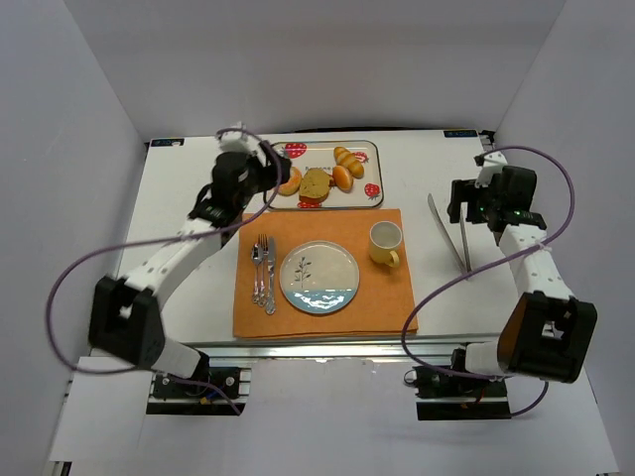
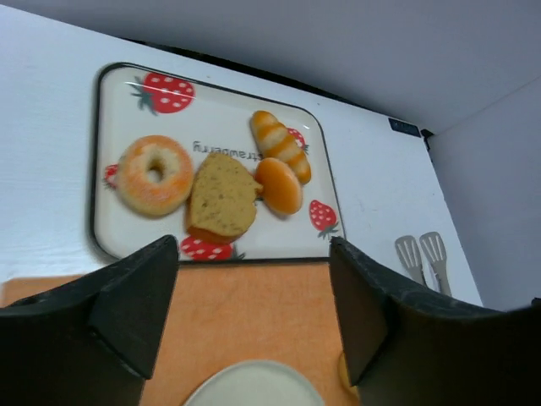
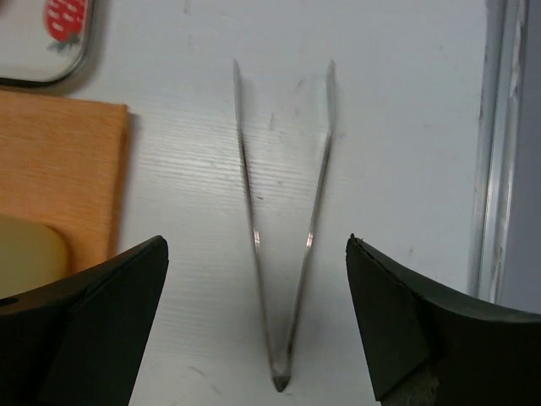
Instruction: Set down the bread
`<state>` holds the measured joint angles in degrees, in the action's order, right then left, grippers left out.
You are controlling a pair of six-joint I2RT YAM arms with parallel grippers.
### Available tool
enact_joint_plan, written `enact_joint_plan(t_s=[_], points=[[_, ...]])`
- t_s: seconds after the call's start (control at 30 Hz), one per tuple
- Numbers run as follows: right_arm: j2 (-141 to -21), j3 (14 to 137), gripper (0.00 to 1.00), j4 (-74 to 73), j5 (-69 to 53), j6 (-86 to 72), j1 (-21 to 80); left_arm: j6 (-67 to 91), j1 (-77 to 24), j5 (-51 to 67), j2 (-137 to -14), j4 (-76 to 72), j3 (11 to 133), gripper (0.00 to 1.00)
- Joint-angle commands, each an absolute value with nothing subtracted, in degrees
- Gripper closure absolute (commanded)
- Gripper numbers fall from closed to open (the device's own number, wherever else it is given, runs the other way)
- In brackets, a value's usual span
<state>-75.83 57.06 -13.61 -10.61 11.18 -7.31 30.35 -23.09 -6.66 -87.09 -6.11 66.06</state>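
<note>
A brown bread slice [image 1: 316,183] lies on a white strawberry-print tray [image 1: 372,149] at the back of the table, between a glazed ring donut [image 1: 289,181] and two golden rolls [image 1: 343,169]. In the left wrist view the slice [image 2: 221,196] lies past my fingers on the tray [image 2: 220,110]. My left gripper [image 1: 272,178] [image 2: 254,254] is open and empty, above the tray's near left edge. My right gripper [image 1: 459,206] [image 3: 255,245] is open and empty, over metal tongs [image 1: 451,238] [image 3: 279,372] that lie flat on the table.
An orange placemat [image 1: 387,297] holds a round plate [image 1: 319,278], a yellow cup [image 1: 385,241] and cutlery [image 1: 262,273]. White walls enclose the table on three sides.
</note>
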Motion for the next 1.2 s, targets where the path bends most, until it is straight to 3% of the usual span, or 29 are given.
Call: enact_joint_plan(t_s=[0.0,0.03,0.07,0.1,0.13,0.17,0.2,0.27,0.37,0.4,0.43,0.73,0.93,1.17], points=[[-78.7,56.1,0.11,-16.1,-18.8,20.8,-12.5,33.1,-20.4,-6.8,-75.4,-6.4,53.9,0.22],[-79.4,57.0,0.12,-17.9,-21.7,24.5,-13.6,33.9,-20.1,-6.8,-69.9,-6.3,51.3,0.32],[-79.5,57.0,0.18,-19.1,-24.8,27.0,-15.5,34.2,-19.8,-7.1,-67.4,-5.5,46.8,0.48],[-79.7,57.1,0.46,-18.9,-27.0,28.5,-15.8,34.5,-19.7,-7.6,-64.8,-4.9,44.8,0.85],[-80.3,57.4,0.67,-18.9,-27.2,29.1,-15.9,35.0,-19.6,-8.2,-62.3,-4.3,42.9,1.0],[-80.6,57.5,0.92,-18.9,-27.5,29.7,-15.9,35.8,-19.5,-9.8,-57.7,-3.0,41.2,1.0],[-80.9,57.4,1.0,-18.4,-27.1,30.1,-15.8,36.3,-19.5,-10.8,-55.5,-2.5,37.8,1.0],[-81.8,56.8,1.0,-17.8,-25.7,30.2,-15.8,38.2,-19.4,-13.1,-49.7,-1.3,34.6,1.0],[-84.5,56.8,0.51,-18.1,-21.8,28.8,-15.2,40.9,-19.4,-14.9,-45.6,0.4,29.7,0.42],[-85.2,56.8,0.23,-18.1,-18.5,28.4,-14.9,41.5,-19.4,-15.4,-43.8,1.7,28.1,0.3],[-86.3,56.6,0.12,-18.1,-16.8,28.1,-14.5,42.4,-19.4,-15.6,-43.0,2.0,27.2,0.18],[-88.1,52.6,0.1,-12.5,-7.6,25.6,-11.3,42.6,-19.4,-14.6,-43.1,2.3,25.1,0.15],[-94.9,54.3,0.1,-13.5,-9.0,24.3,-10.4,42.5,-19.4,-13.9,-44.7,0.6,24.7,0.14],[-99.2,56.1,0.22,-14.1,-9.0,23.9,-10.4,43.1,-19.4,-14.1,-43.2,1.2,23.3,0.14]])
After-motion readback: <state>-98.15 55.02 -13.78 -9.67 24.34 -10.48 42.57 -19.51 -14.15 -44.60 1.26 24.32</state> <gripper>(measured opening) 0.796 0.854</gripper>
